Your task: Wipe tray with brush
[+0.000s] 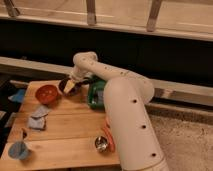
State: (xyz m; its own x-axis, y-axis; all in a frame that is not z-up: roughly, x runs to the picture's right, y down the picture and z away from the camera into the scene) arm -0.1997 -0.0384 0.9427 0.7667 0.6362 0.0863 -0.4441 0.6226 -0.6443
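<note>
The dark green tray [94,96] sits on the wooden table [65,132] at its right rear, partly hidden by my white arm. My gripper [70,86] hangs down just left of the tray, over the round dark pan [65,85]. I cannot make out the dark brush; it may be hidden at the gripper or in the pan.
A red-orange bowl [46,93] stands left of the dark pan. A grey-blue cloth lies at the left and a blue cup [18,149] at the front left. A metal cup [101,144] and an orange item [108,134] sit by my arm.
</note>
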